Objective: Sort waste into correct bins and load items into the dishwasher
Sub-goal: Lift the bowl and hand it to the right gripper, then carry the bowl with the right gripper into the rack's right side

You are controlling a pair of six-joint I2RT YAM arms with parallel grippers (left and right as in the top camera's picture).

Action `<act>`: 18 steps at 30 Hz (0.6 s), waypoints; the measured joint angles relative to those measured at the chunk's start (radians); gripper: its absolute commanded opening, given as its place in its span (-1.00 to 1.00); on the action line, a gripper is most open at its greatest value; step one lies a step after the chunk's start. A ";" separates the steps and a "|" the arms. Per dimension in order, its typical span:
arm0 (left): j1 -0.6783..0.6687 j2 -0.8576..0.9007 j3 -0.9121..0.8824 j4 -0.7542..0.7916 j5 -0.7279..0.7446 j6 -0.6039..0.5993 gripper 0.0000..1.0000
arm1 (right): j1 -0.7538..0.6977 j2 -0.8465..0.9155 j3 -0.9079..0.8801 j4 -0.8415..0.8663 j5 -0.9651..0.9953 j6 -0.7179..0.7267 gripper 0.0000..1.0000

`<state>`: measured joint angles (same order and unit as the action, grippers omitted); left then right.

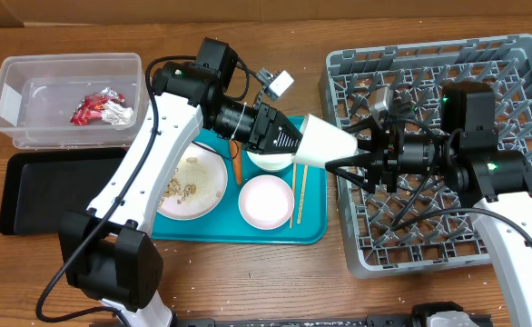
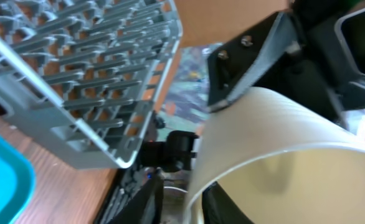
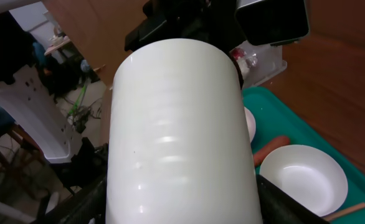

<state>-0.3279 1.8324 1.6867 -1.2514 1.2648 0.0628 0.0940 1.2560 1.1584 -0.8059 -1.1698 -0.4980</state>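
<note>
Clear tub (image 1: 66, 65): far left on the counter (image 1: 248, 277), with foil wrappers (image 1: 101, 109) inside.
Black tray (image 1: 48, 195): just beside the tub, on the robot's side.
Plate (image 1: 213, 186): on the teal tray (image 1: 313, 232), holding food scraps (image 1: 184, 186).
Carrot (image 1: 237, 168): on the teal tray, at the plate's right edge.
Pink bowl (image 1: 266, 202): right of the plate, with the chopsticks (image 1: 294, 195) just beyond it.
Left jaws: opening around the cup's rim.
Cup (image 1: 328, 143): held sideways in the air between the teal tray and the rack, mouth toward the left arm.
Right jaws: spread, one finger on either side of the cup's base; I cannot tell whether they touch it.
Dish rack (image 1: 520, 82): far right.
</note>
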 measured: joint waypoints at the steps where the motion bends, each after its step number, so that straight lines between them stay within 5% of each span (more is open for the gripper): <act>1: 0.000 0.000 0.000 -0.003 -0.021 -0.001 -0.40 | 0.000 0.000 0.000 -0.005 0.002 0.001 0.08; 11: 0.055 0.000 0.000 -0.082 -0.524 -0.166 -0.35 | -0.001 0.000 0.001 -0.051 0.409 0.266 -0.25; 18: 0.120 0.000 0.000 -0.182 -0.842 -0.230 -0.33 | -0.120 0.000 0.103 -0.285 0.856 0.490 -0.29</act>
<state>-0.2081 1.8324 1.6867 -1.4338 0.4225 -0.1677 -0.0261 1.2560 1.2613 -1.0904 -0.3141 -0.0082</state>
